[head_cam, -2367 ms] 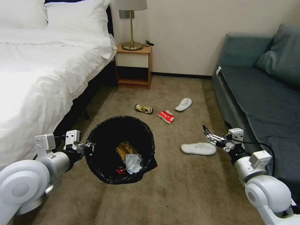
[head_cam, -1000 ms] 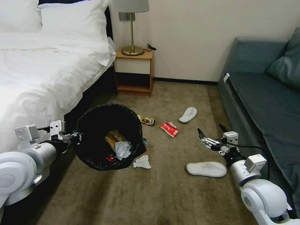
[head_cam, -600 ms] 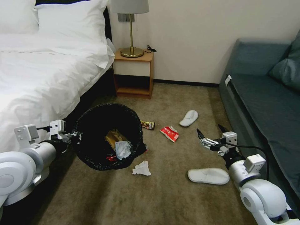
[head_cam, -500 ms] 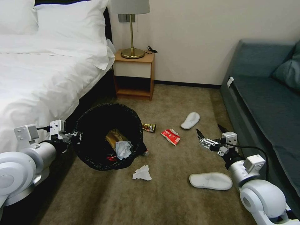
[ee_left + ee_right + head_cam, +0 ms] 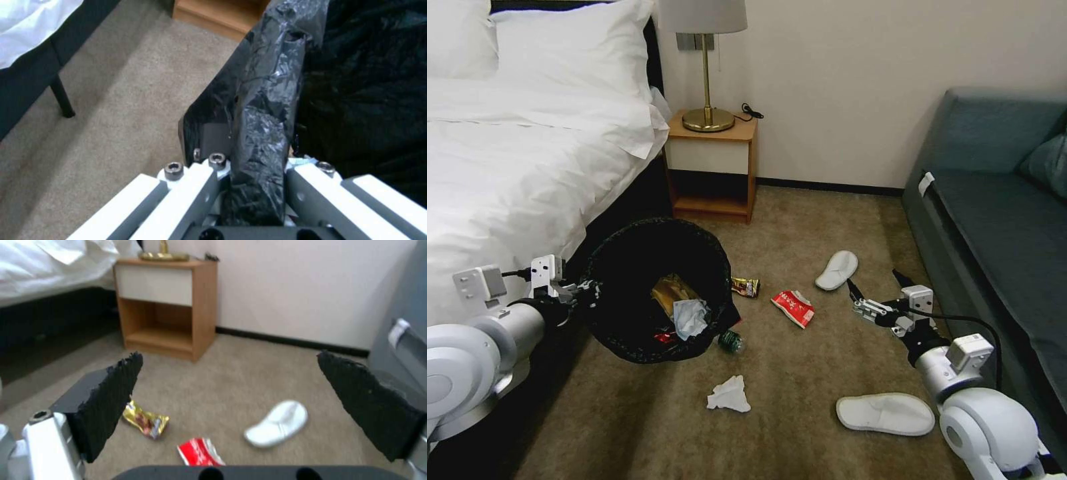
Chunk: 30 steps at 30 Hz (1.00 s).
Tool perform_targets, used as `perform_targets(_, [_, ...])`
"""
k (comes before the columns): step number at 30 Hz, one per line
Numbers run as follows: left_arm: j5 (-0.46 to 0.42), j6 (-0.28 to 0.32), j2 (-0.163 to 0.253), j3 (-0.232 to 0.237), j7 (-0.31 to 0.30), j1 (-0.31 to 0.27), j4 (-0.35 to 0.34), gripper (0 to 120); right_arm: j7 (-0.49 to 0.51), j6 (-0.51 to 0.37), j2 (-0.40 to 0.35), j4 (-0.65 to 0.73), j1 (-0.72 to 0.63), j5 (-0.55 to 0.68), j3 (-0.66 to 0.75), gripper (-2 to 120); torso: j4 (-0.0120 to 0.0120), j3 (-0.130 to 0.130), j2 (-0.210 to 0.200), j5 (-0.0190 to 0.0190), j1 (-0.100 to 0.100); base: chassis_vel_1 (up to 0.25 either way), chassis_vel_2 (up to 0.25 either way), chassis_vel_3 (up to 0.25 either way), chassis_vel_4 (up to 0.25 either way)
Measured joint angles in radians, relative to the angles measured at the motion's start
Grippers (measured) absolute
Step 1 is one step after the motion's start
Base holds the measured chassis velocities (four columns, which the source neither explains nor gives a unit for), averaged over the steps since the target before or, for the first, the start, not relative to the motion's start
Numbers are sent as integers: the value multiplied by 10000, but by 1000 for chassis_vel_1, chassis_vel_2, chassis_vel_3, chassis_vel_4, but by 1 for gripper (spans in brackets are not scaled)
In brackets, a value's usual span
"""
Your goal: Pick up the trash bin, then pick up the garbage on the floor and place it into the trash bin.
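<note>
— Left hand point(image 5: 582, 291)?
— Clamped on the rim of the bin point(image 5: 627, 267), black liner pinched between both fingers point(image 5: 202, 186). Held off the floor point(image 5: 800, 373), tilted, mouth open toward the camera, close beside the bed point(image 5: 507, 173).

— Inside the bin?
— A tan paper bag point(image 5: 668, 291), a crumpled tissue point(image 5: 690, 315), something red low down.

— Right hand point(image 5: 875, 293)?
— Spread wide, holding nothing, touching nothing. Raised above the floor near the sofa point(image 5: 1000, 227), black pads point(image 5: 111, 400) far apart.

— Under and ahead of it?
— A red wrapper point(image 5: 793, 307) between that hand and the bin. Beyond it, a white slipper point(image 5: 836, 269). A gold wrapper point(image 5: 746, 286) just past the bin's far rim.

— Closer in?
— A second slipper point(image 5: 885, 413) flat on the floor beside the right forearm. A crumpled white tissue point(image 5: 728, 395) lying below the bin, well apart from both hands. A small green bottle point(image 5: 731, 341) peeking out at the bin's lower edge; whether touching it, cannot tell.

— Farther out?
— A wooden nightstand point(image 5: 714, 167) against the wall between bed and sofa, with a brass lamp point(image 5: 706, 67) on top.
</note>
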Motion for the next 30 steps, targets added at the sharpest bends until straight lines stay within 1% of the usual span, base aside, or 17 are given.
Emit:
perform_targets(2, [-10, 0, -9, -10, 1, 22, -23, 2, 104, -51, 46, 0, -136, 11, 37, 100, 0, -1, 0, 0, -1, 0, 0, 0, 0])
perform_targets(8, [-34, 0, -22, -130, 37, 144, -95, 2, 540, -203, 608, -118, -1473, 118, 429, 100, -1, -3, 0, 0, -2, 0, 0, 0, 0])
perform_targets(13, [-47, 0, 9, -171, 85, 171, -109, 2, 409, -121, 837, -531, -2093, 104, 790, 100, -3, -3, 0, 1, -2, 0, 0, 0, 0])
perform_targets(14, [-73, 0, 35, -174, 105, 165, -110, 2, 15, 85, 816, -876, -2254, 99, 1095, 100, -2, -3, 0, 2, -2, 0, 0, 0, 0])
perform_targets(15, [-73, 0, 35, -174, 105, 165, -110, 2, 15, 85, 816, -876, -2254, 99, 1095, 100, -2, -3, 0, 2, -2, 0, 0, 0, 0])
perform_targets(16, [-95, 0, 60, -174, 122, 139, -112, 2, -759, 262, 589, -1293, -2363, 107, 1541, 100, -1, -2, 0, 2, -2, 0, 0, 0, 0])
perform_targets(17, [-95, 0, 60, -174, 122, 139, -112, 2, -759, 262, 589, -1293, -2363, 107, 1541, 100, -1, -2, 0, 2, -2, 0, 0, 0, 0])
perform_targets(18, [-102, 0, 76, -171, 131, 125, -113, 2, -1500, 421, 292, -1690, -2432, 152, 1850, 100, -3, -2, 0, 0, -2, 0, 0, 0, 0])
perform_targets(19, [-102, 0, 76, -171, 131, 125, -113, 2, -1500, 421, 292, -1690, -2432, 152, 1850, 100, -3, -2, 0, 0, -2, 0, 0, 0, 0])
perform_targets(21, [-106, 0, 110, -160, 149, 122, -114, 2, -2616, 763, -174, -2351, -2457, 114, 2145, 100, -1, -2, 0, 2, -3, 0, 0, 0, 0])
perform_targets(22, [-106, 0, 110, -160, 149, 122, -114, 2, -2616, 763, -174, -2351, -2457, 114, 2145, 100, -1, -2, 0, 2, -3, 0, 0, 0, 0])
perform_targets(23, [-106, 0, 116, -159, 153, 123, -114, 2, -2847, 855, -263, -2494, -2455, 65, 2184, 100, -1, -2, 0, 1, -2, 0, 0, 0, 0])
perform_targets(24, [-107, 0, 146, -149, 162, 126, -113, 2, -3639, 1182, -538, -2942, -2412, -136, 2273, 100, -1, -1, 0, 3, -2, 0, 0, 0, 0])
perform_targets(25, [-107, 0, 146, -149, 162, 126, -113, 2, -3639, 1182, -538, -2942, -2412, -136, 2273, 100, -1, -1, 0, 3, -2, 0, 0, 0, 0])
perform_targets(28, [-128, 0, 214, -109, 190, 139, -153, 2, -5135, 1613, -1068, -3757, -2126, -558, 2221, 100, -1, -1, 0, 2, -3, 0, 0, 0, 0])
perform_targets(29, [-128, 0, 214, -109, 190, 139, -153, 2, -5135, 1613, -1068, -3757, -2126, -558, 2221, 100, -1, -1, 0, 2, -3, 0, 0, 0, 0])
perform_targets(30, [-145, 0, 234, -100, 195, 149, -182, 2, -5510, 1701, -1264, -4111, -1896, -649, 2051, 100, -1, -1, 0, 2, -3, 0, 0, 0, 0])
